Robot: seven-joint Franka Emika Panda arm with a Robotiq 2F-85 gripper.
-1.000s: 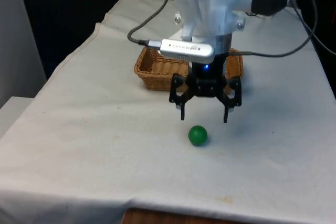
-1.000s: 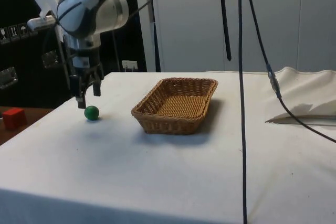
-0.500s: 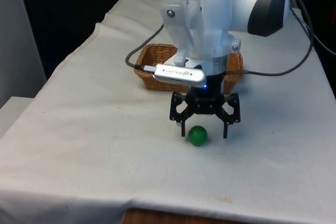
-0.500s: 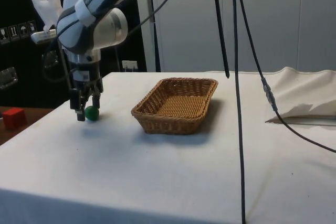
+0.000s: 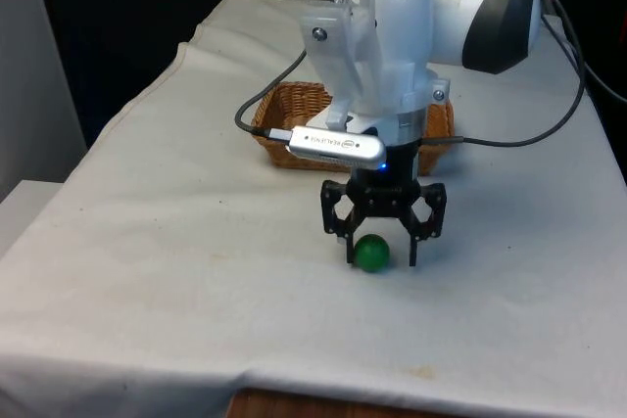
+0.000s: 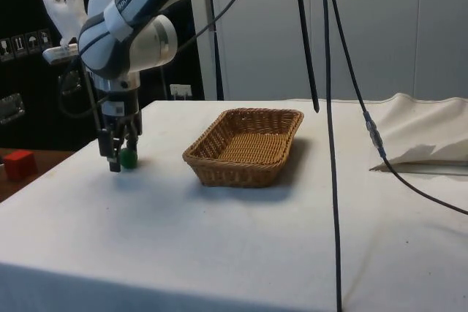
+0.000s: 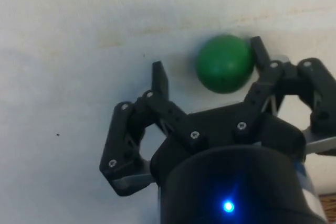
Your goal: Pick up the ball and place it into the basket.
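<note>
on the white cloth (image 5: 147, 242), low in the front frame: green ball (image 5: 370, 253) between the spread fingers of the gripper (image 5: 381, 252), basket (image 5: 294, 124) behind at mid-frame. best centred before squeezing, since off-centre in the wrist view, ball (image 7: 224, 63) touching one finger (image 7: 259, 51), well apart from the other; side view hid this.

Ball (image 5: 370, 253): solid green. Basket (image 6: 247, 146): tan woven wicker. End effector (image 5: 381, 254): black. Tabletop (image 5: 176, 242): covered by plain white cloth. Arm (image 5: 392, 36): white with dark grey joint cover. Block (image 6: 17, 164): red.
</note>
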